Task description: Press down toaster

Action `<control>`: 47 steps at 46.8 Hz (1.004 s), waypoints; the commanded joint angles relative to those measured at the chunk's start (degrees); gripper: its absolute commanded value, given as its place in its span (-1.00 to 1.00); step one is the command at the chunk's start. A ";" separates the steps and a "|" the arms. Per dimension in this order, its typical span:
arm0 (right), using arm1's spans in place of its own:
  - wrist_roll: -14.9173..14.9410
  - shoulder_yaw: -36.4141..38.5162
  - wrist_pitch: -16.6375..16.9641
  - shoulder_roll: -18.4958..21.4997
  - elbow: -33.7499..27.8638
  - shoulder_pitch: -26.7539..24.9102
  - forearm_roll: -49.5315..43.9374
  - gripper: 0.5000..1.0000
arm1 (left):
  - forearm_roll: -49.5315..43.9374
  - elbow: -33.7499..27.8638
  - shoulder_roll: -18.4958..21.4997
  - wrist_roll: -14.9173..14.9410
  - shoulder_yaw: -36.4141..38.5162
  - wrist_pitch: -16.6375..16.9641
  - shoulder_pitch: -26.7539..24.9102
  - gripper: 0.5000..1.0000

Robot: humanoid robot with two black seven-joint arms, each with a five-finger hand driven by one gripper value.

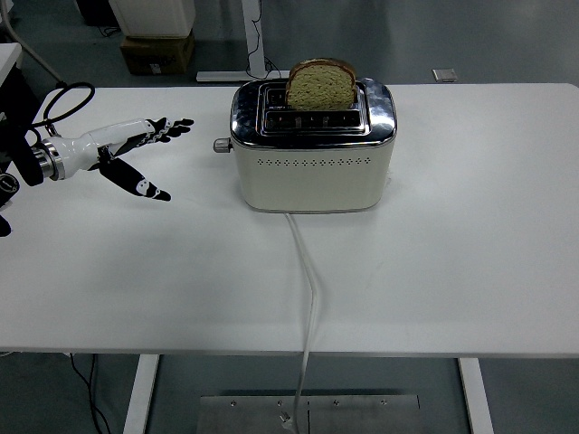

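Observation:
A cream toaster with a chrome top stands at the middle back of the white table. A slice of brown bread sticks up from its rear slot. The lever knob juts from the toaster's left end, in its raised position. My left hand comes in from the left edge, open with fingers stretched toward the toaster and thumb pointing down. Its fingertips are a short way left of the lever, not touching it.
A white power cord runs from the toaster's front over the table's near edge. Cardboard boxes stand on the floor behind the table. A black cable loops above my left wrist.

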 commanded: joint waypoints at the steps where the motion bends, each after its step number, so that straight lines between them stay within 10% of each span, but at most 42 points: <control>1: 0.00 0.00 -0.02 0.00 0.00 0.00 0.00 0.99 | 1.16 -0.28 -0.48 0.10 0.08 0.01 0.09 1.00; 47: 0.00 0.00 -0.02 0.00 0.00 0.00 0.00 1.00 | 2.13 -0.19 -3.82 0.19 2.80 1.41 0.18 1.00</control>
